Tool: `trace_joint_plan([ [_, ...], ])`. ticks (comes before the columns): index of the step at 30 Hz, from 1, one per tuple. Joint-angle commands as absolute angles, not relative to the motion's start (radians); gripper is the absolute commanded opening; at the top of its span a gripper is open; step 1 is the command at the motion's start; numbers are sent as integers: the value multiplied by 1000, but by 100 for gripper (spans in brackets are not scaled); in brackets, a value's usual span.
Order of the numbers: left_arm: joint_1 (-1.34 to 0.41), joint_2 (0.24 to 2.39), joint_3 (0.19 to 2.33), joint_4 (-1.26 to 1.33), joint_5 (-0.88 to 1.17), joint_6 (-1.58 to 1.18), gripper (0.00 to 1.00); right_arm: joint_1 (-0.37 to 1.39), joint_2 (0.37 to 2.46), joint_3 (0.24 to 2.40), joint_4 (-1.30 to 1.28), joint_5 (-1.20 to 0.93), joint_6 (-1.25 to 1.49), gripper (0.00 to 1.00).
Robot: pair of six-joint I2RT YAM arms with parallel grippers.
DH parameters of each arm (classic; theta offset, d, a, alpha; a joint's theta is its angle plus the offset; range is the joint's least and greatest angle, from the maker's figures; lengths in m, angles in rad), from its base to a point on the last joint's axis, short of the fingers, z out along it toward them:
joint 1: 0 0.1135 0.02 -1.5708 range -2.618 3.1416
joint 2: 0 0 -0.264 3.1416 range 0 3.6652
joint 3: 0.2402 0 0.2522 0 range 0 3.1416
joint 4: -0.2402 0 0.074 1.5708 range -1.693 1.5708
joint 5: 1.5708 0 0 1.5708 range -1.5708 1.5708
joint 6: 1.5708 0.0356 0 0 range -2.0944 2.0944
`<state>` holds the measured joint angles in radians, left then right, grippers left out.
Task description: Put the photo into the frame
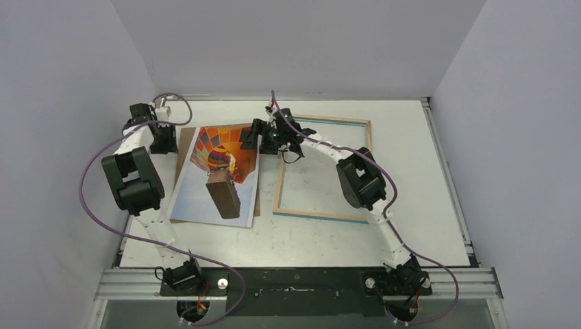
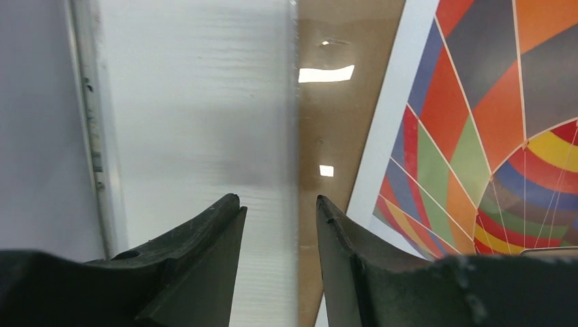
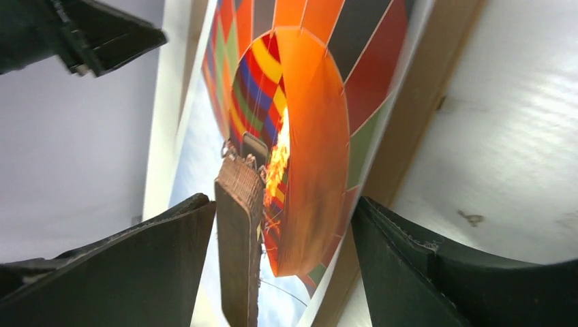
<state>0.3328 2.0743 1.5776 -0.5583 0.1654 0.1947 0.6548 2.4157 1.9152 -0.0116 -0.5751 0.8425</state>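
The photo [image 1: 218,175], a bright hot-air balloon print, lies flat on a brown backing board [image 1: 257,199] at the table's left centre. The frame [image 1: 280,181] lies to its right, wooden side up, a blue edge showing along its near bar. My left gripper [image 1: 166,144] is open at the board's far left corner. In the left wrist view it [image 2: 278,204] straddles the board's edge [image 2: 327,136], beside the photo [image 2: 477,136]. My right gripper [image 1: 252,137] is open at the photo's far right corner. In the right wrist view it [image 3: 283,218] has the photo's right edge [image 3: 307,136] between its fingers.
White table [image 1: 411,171] with walls on three sides and a raised rail along the left [image 2: 92,136] and right edges. The arm bases sit on a black bar [image 1: 294,282] at the near edge. Purple cables loop beside both arms.
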Motion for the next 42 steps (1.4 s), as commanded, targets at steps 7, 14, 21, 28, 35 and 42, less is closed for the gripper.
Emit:
trace_joint_plan([
  [7, 350, 2128, 1682, -526, 70, 215, 42, 567, 2476, 2158, -276, -365, 661, 78],
  [14, 324, 2177, 1699, -516, 63, 205, 42, 560, 2574, 2281, -287, -328, 666, 81],
  [21, 293, 2212, 1719, -505, 42, 202, 42, 563, 2623, 2296, -209, -326, 706, 83],
  [28, 259, 2230, 1739, -505, 49, 213, 42, 578, 2634, 2288, -204, -336, 716, 84],
  [35, 230, 2249, 1771, -516, 63, 238, 42, 608, 2480, 2000, -146, -364, 720, 82],
  [42, 217, 2269, 1816, -526, 67, 236, 42, 662, 2291, 1652, -49, -407, 733, 80],
])
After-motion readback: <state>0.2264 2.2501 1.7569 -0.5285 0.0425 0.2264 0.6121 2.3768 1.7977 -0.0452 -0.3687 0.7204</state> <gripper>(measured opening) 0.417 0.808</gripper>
